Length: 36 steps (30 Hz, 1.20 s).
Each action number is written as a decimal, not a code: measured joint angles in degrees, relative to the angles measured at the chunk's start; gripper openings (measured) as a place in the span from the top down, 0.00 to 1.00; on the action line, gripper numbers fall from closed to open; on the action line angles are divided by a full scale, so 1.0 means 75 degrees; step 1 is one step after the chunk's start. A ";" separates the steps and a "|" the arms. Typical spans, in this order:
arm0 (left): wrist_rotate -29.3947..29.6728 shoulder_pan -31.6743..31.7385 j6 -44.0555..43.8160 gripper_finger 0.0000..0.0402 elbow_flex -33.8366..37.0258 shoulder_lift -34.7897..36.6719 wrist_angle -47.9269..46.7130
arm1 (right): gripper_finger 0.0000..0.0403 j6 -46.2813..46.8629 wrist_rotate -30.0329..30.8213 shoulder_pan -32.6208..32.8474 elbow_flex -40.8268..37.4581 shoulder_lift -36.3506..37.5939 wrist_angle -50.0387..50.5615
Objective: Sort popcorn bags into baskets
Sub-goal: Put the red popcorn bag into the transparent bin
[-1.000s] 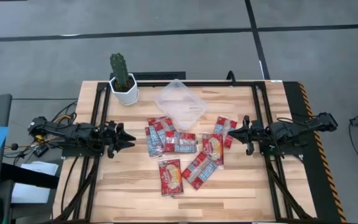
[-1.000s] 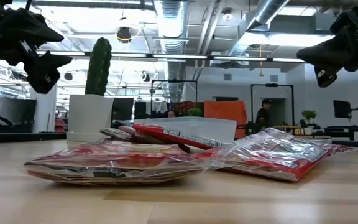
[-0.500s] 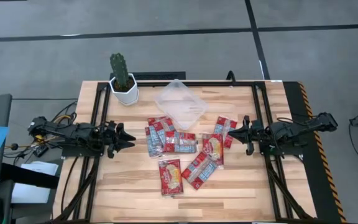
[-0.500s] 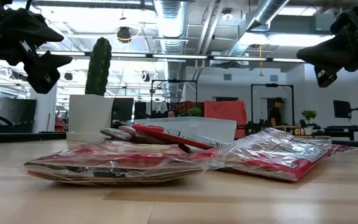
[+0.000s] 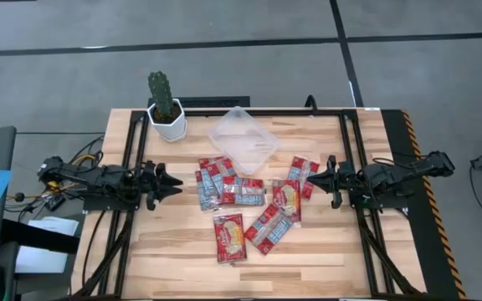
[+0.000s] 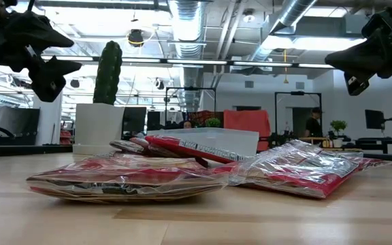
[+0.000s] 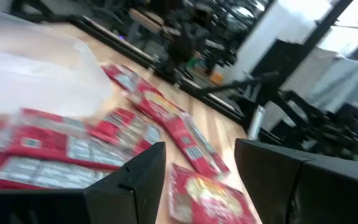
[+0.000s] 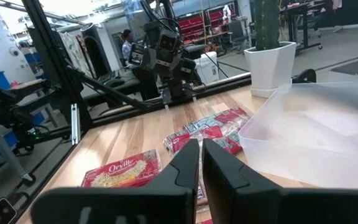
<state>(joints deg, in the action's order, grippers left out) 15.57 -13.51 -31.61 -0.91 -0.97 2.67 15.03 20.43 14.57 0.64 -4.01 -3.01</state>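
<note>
The left gripper (image 5: 172, 185) hovers above the bench (image 5: 174, 251) at its left side, jaws parted and empty. My read is that it should drop onto one outlying packet, not the overlapping stack, and pinch an edge. The popcorn bags (image 5: 241, 205) lie scattered mid-bench between both arms (none seems binned yet), the nearest just beyond those jaws. The clear basket (image 5: 243, 139) sits behind them, beside the cactus pot (image 5: 167, 122). The right gripper (image 5: 325, 178) waits at the right, jaws nearly closed, holding nothing.
</note>
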 joint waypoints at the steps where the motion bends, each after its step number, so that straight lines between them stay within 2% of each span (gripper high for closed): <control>1: 0.0105 0.0001 0.0056 0.54 0.0000 0.0000 0.0012 | 0.88 0.0000 0.0000 0.0000 0.0000 0.0000 0.0002; 9: 0.1012 0.0001 0.0019 0.54 0.0000 0.0000 0.0126 | 0.88 0.0000 0.0003 -0.0003 -0.0002 -0.0003 0.0000; 14: 0.1629 0.0010 -0.1003 0.54 0.0003 0.0000 0.0440 | 0.88 -0.0061 0.0070 -0.0004 0.0000 -0.0003 0.0003; 17: 0.1578 -0.0003 -0.1831 0.54 0.0003 -0.0091 0.0552 | 0.88 -0.0415 0.0221 -0.0066 0.0000 -0.0001 -0.0004; 21: 0.1504 0.0001 -0.2923 0.54 0.0003 -0.0423 0.1112 | 0.88 0.0214 -0.0371 0.0011 -0.0003 -0.0003 0.0017; 26: 0.1591 0.0053 -0.3926 0.54 -0.0147 -0.0933 0.1428 | 0.88 0.0248 -0.0349 0.0055 -0.0003 -0.0003 0.0015; 29: 0.1299 0.0207 -0.4732 0.54 -0.0336 -0.1241 0.1293 | 0.88 0.0251 -0.0339 0.0055 -0.0003 -0.0003 0.0004; 33: 0.0596 0.0451 -0.5134 0.54 -0.0995 -0.1895 0.0910 | 0.88 0.0263 -0.0325 0.0055 -0.0012 -0.0003 -0.0245; 36: 0.0555 0.0718 -0.4995 0.54 -0.1740 -0.2574 0.0405 | 0.88 0.0868 -0.0321 0.0055 -0.0012 -0.0003 -0.0814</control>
<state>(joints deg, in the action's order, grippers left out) 19.73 -8.12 -69.07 -13.96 -20.28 5.71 21.54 18.02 14.98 0.56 -4.03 -9.11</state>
